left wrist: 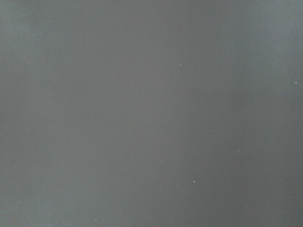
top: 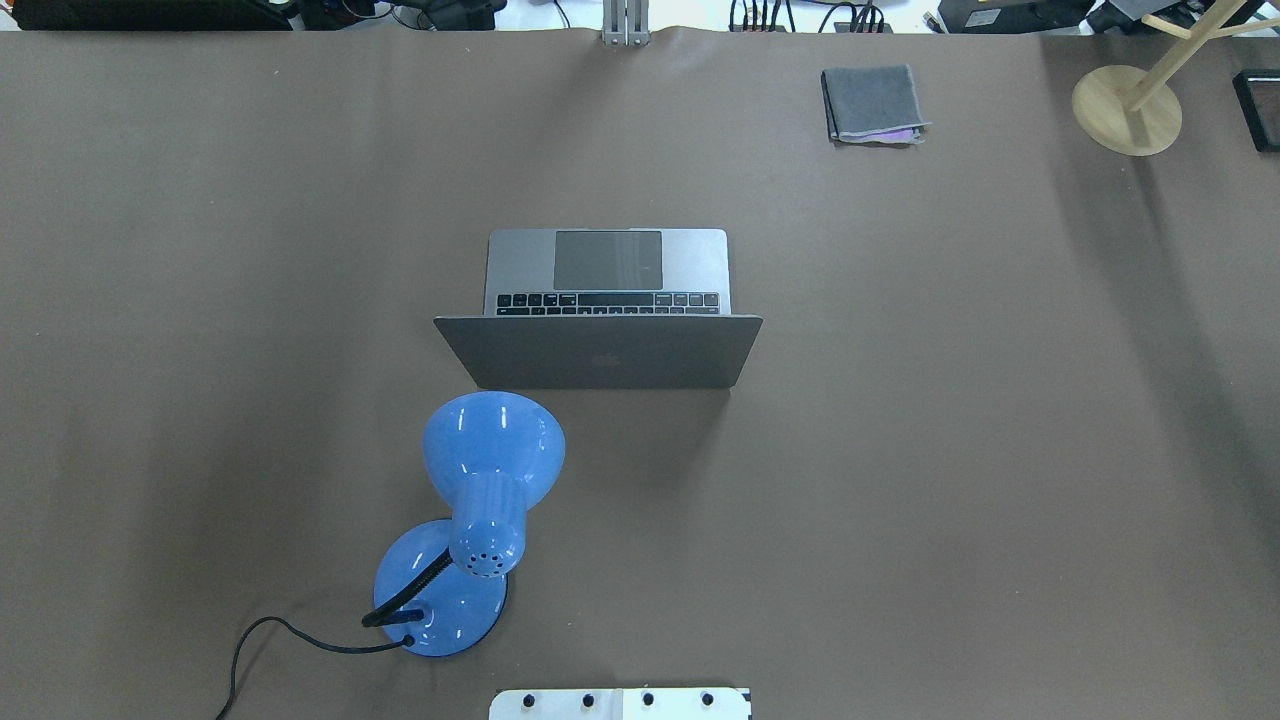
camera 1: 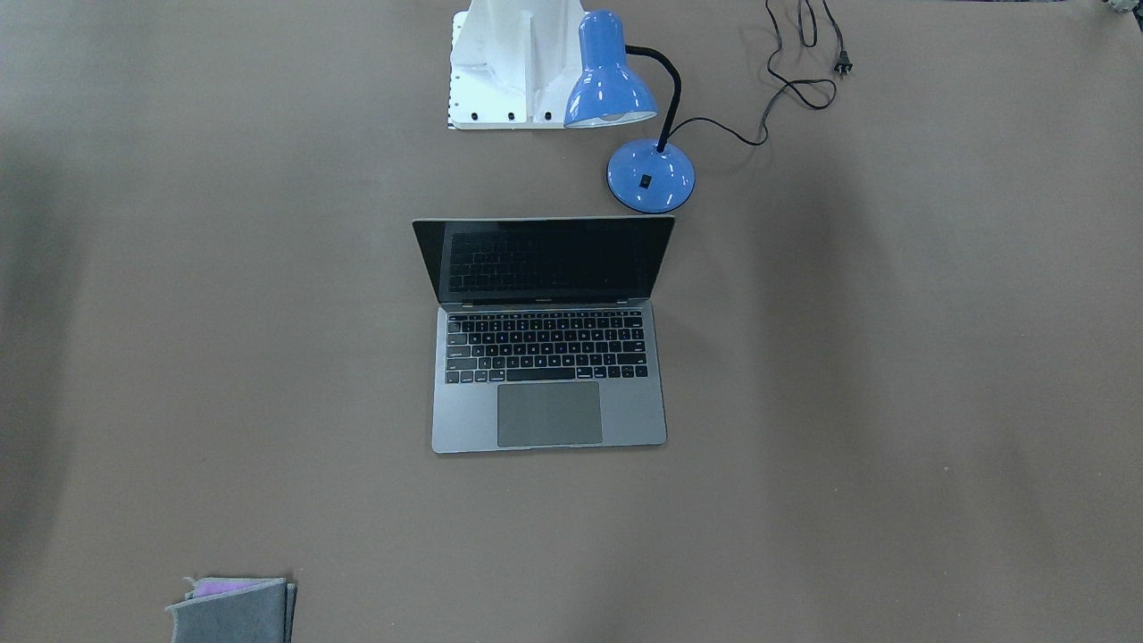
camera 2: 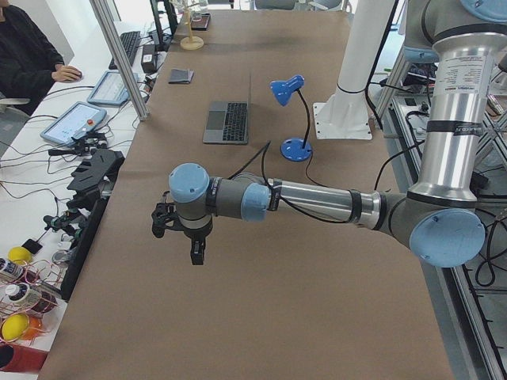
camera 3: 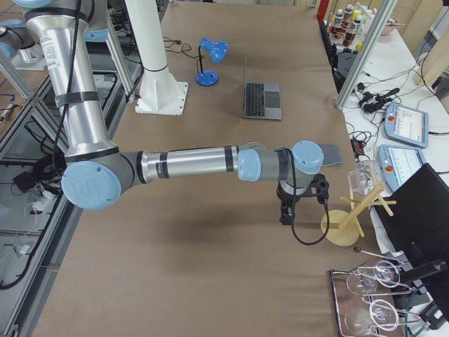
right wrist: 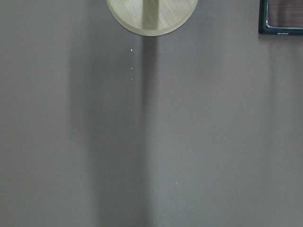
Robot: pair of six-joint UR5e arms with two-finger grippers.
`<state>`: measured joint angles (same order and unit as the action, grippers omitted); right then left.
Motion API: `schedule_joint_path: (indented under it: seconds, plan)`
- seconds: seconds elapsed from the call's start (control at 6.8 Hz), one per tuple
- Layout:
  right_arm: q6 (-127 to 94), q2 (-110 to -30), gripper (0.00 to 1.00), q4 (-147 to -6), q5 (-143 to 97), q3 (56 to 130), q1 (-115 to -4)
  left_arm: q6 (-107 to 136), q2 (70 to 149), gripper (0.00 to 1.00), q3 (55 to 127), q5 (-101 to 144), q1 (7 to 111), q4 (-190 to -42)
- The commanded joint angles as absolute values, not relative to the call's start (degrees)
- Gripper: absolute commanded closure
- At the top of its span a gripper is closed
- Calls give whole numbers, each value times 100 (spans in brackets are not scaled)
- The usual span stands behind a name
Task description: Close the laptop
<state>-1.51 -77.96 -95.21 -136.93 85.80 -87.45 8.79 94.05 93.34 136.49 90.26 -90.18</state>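
The space-grey laptop (camera 1: pixel 549 415) stands open in the middle of the table, its dark screen upright and its lid (top: pixel 600 355) facing the robot. It also shows in the left view (camera 2: pixel 227 121) and the right view (camera 3: pixel 262 100). My left gripper (camera 2: pixel 196 252) hangs above the table far off at the robot's left end. My right gripper (camera 3: pixel 286 216) hangs far off at the right end. Both show only in the side views, so I cannot tell whether they are open or shut. The left wrist view shows only bare table; the right one also shows the wooden stand's round base and a dark-framed object.
A blue desk lamp (top: pixel 470 500) stands just behind the laptop's lid on the robot's left, its cord (camera 1: pixel 786 85) trailing. A folded grey cloth (top: pixel 872 103) lies at the far right. A wooden stand (top: pixel 1125 110) is near my right gripper. The white robot base (camera 1: pixel 504 62) is behind the lamp.
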Motion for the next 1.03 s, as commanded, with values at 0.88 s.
schedule_joint_path:
  seconds: [0.88]
  plan:
    - [-158,-7743,0,-9527,-13702,8587,-8745,914,9448,2,9334,13676,9018,-9026]
